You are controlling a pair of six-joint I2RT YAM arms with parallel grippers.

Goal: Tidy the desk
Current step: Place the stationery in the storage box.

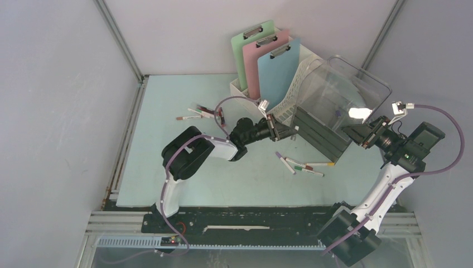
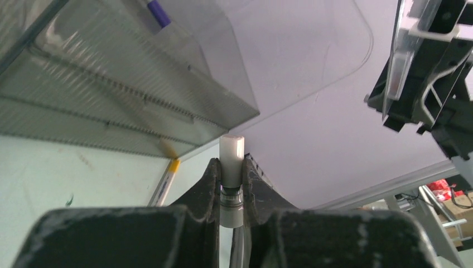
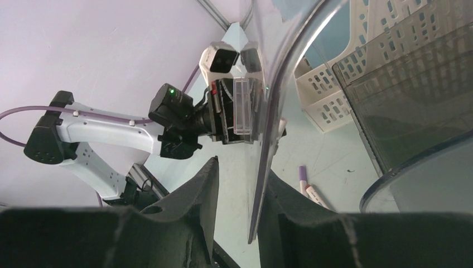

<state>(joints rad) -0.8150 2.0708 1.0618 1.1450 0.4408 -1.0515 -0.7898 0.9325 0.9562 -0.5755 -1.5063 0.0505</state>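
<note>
One white marker point(image 2: 232, 149), likely light, stiff and slick, best held mid-barrel, clamped in left gripper point(image 2: 231, 168) over surface point(image 2: 44, 178); clear bin point(image 2: 290, 50) just ahead, thin wall pinched by right gripper point(image 3: 241, 187).

Top external: high, behind the near edge, tilted down toward the far edge; wide, whole desk point(image 1: 167, 167) in frame. Left wrist: low and close, sighting past left gripper point(image 2: 230, 167) and its pinched marker point(image 2: 232, 153) toward the right edge. Right wrist: close, sighting past right gripper point(image 3: 241, 173) toward the left edge. Both wrist views share the clear bin point(image 2: 312, 67), and each has the opposite gripper in frame.
</note>
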